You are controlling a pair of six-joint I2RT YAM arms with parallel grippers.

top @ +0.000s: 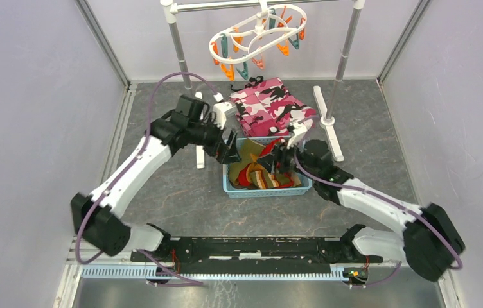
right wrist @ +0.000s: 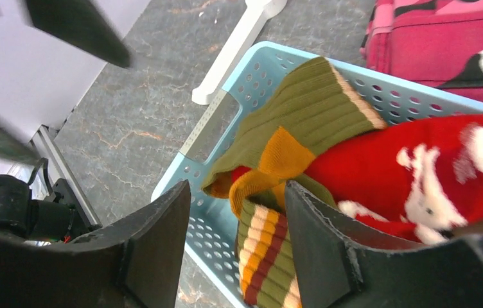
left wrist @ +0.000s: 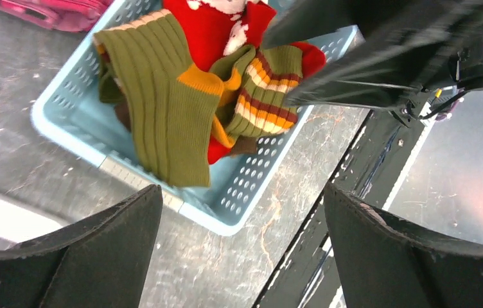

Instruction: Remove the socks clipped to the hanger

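Observation:
The white hanger (top: 258, 35) hangs from the rail at the back, its orange and teal clips dangling with nothing in them. The socks lie piled in a light blue basket (top: 234, 190): an olive one (left wrist: 162, 109), a striped one (left wrist: 261, 96) and a red one (left wrist: 203, 25). My left gripper (top: 231, 149) hovers over the basket's left end, wide open and holding nothing (left wrist: 242, 192). Over the basket's middle, my right gripper (top: 282, 156) has its fingers partly apart (right wrist: 237, 189). The striped sock (right wrist: 261, 256) lies below that gap, ungripped.
A pink camouflage cloth (top: 268, 106) lies just behind the basket. The metal rail stand's poles (top: 348, 45) rise at the back, with white feet (top: 327, 122) on the floor on either side. Grey walls enclose the table.

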